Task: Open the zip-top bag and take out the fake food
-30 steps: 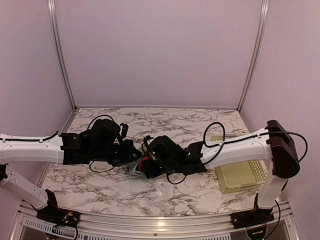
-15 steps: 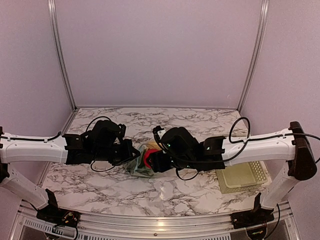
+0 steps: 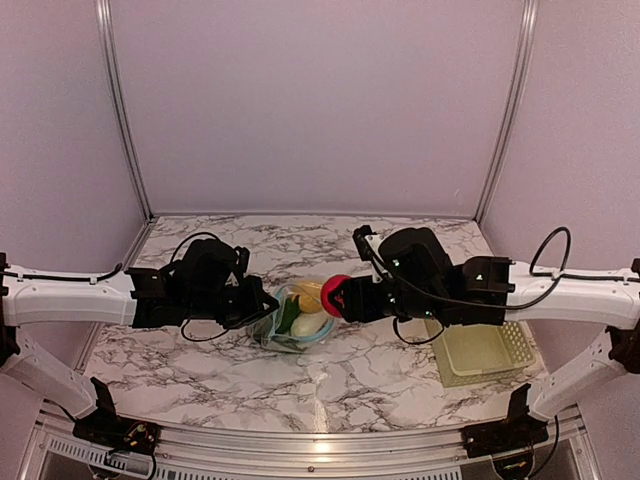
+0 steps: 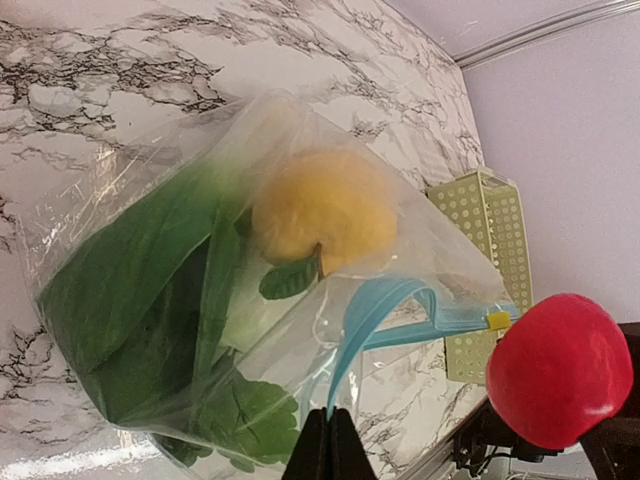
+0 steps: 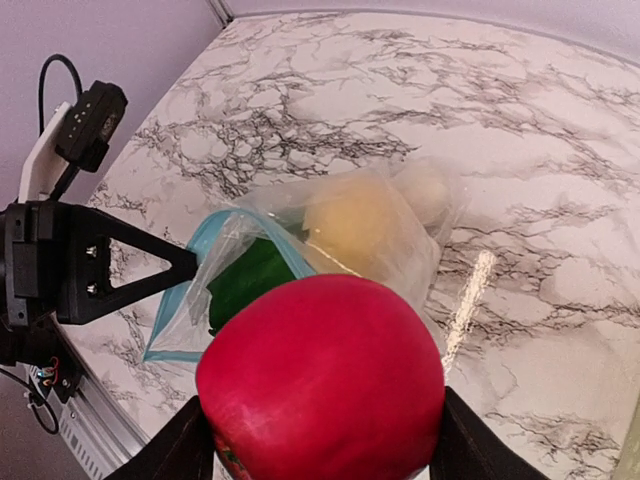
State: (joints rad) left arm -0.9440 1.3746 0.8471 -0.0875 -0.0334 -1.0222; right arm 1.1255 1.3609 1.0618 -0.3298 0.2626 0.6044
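The clear zip-top bag (image 3: 297, 318) lies open on the marble table, its light blue zipper strip (image 4: 400, 305) spread apart. My left gripper (image 4: 330, 425) is shut on the zipper strip at the bag's mouth. Inside the bag are a yellow-orange round fruit (image 4: 322, 210), a green leafy vegetable (image 4: 140, 300) and a white oblong piece (image 3: 306, 325). My right gripper (image 5: 320, 455) is shut on the red ball-like fruit (image 5: 322, 378), held in the air just right of the bag; it also shows in the top view (image 3: 335, 295).
The pale yellow-green lattice basket (image 3: 480, 350) stands at the right, under my right arm. Marble table surface (image 3: 330, 385) runs in front of the bag. Pale lilac walls close the back and sides.
My right gripper has pulled out of the bag with the red fruit and moved right and up. The bag's mouth now stands open, showing the other food. The left gripper has held still.
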